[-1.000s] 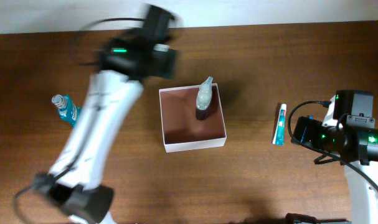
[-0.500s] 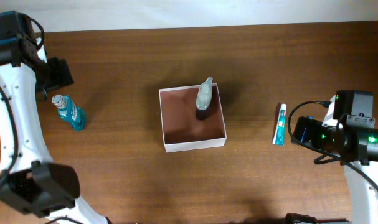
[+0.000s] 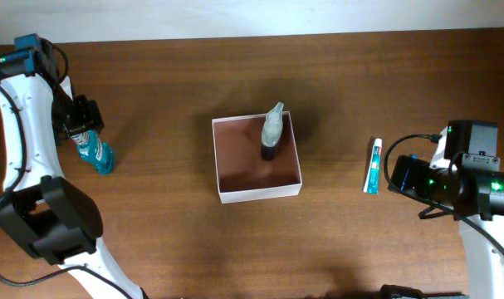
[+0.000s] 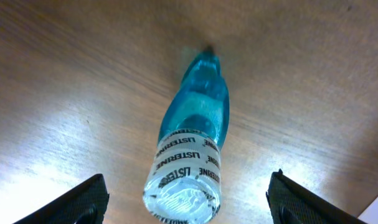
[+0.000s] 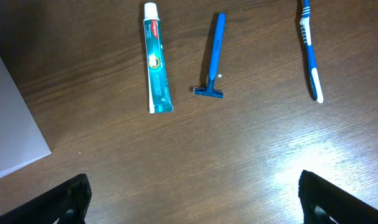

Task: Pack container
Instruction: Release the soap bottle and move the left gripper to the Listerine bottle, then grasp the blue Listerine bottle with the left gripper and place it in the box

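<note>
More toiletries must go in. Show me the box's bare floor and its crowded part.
The square white-walled cardboard box has bare reddish-brown floor along its left and near walls. The pale-topped dark bottle crowds its far right corner.

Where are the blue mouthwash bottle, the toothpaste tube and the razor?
blue mouthwash bottle (image 4: 198, 118), left wrist view, on its blue body.
toothpaste tube (image 5: 156, 60), right wrist view, mid-tube.
razor (image 5: 215, 51), right wrist view, on its handle.

Picture edges cut off the container (image 5: 11, 118) and toothbrush (image 5: 311, 53).
</note>
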`<act>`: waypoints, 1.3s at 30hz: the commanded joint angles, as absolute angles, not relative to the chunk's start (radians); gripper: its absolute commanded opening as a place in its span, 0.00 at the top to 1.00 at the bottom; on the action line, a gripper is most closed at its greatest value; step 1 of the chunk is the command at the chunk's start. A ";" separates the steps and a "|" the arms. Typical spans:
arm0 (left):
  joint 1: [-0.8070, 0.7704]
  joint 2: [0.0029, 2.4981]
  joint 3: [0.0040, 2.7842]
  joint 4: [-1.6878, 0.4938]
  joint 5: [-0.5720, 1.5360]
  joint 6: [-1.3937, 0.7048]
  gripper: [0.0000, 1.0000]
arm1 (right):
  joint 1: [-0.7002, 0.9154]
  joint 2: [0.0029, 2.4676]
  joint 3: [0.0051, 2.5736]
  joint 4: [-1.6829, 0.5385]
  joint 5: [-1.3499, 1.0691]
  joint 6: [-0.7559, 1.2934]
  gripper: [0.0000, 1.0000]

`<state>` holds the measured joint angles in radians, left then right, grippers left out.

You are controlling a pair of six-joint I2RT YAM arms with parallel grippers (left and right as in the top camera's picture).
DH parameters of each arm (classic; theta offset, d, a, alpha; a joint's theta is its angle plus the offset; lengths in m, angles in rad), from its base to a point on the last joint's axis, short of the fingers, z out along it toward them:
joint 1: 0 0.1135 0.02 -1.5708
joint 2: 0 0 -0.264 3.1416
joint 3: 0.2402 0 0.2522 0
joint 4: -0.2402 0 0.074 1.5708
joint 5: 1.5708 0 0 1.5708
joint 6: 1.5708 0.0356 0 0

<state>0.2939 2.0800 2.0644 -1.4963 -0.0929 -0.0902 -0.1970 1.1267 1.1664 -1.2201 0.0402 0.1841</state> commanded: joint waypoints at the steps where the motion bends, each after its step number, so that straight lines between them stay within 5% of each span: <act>1: 0.298 2.127 2.061 -1.509 -0.082 -0.074 0.17 | -0.204 1.118 1.184 -1.217 0.038 0.192 0.01; 10: 0.298 2.130 2.061 -1.474 -0.086 -0.073 0.27 | -0.204 1.118 1.184 -1.221 0.038 0.189 0.01; 15: 0.298 2.130 2.061 -1.473 -0.086 -0.074 0.47 | -0.204 1.118 1.184 -1.224 0.038 0.188 0.01; 31: 0.298 2.130 2.061 -1.475 -0.085 -0.062 0.74 | -0.204 1.118 1.184 -1.224 0.038 0.188 0.01; 39: 0.297 2.130 2.062 -1.478 -0.084 -0.064 1.00 | -0.204 1.118 1.184 -1.224 0.038 0.188 0.01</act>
